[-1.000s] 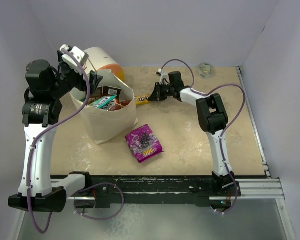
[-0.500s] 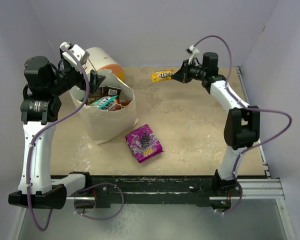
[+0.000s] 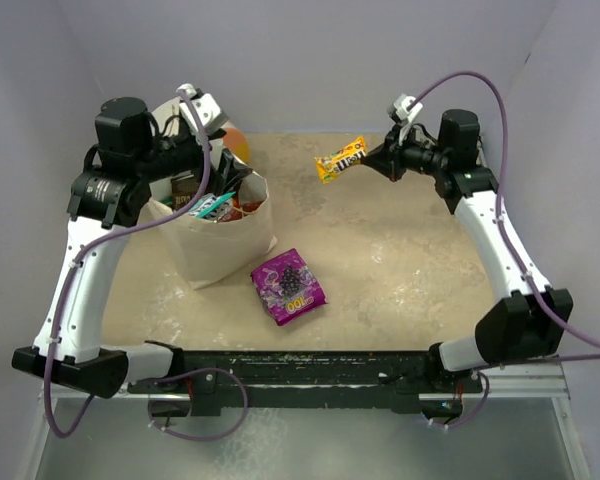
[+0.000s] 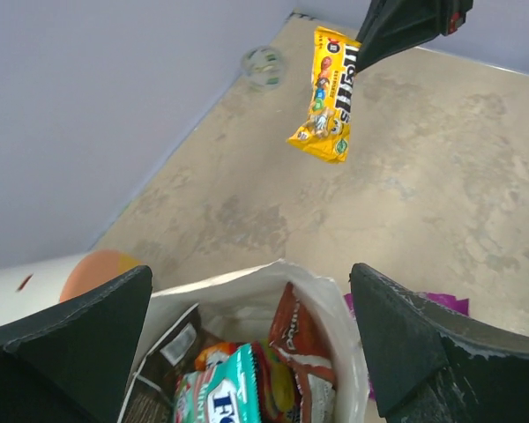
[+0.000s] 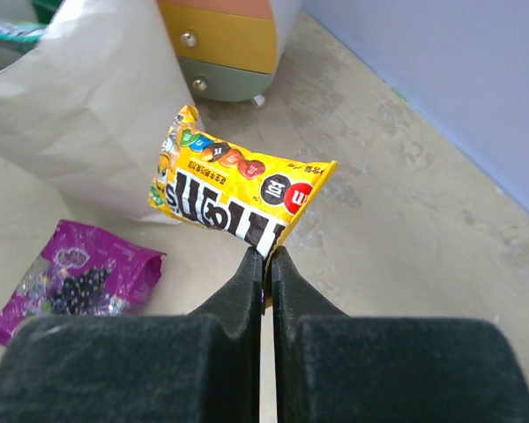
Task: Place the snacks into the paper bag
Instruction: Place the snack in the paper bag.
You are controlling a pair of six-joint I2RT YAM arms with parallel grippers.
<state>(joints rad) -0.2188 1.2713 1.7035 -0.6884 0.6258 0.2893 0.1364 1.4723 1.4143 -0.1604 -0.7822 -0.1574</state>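
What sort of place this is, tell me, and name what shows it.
Probably a robot test cell: plain walls box in a beige tabletop, two arms are bolted to a rail at its edge, and a purple packet lies by a paper bag.

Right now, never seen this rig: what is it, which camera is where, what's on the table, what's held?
Two robot arms, bolted at the near edge of a table. One picture looks down from above and behind; the other two come from cameras on the wrists. The right gripper is shut on a yellow candy bag, held aloft. The left gripper is open over the paper bag, which holds several packets. A purple packet lies on the table beside the bag; a clear cup sits by the wall.
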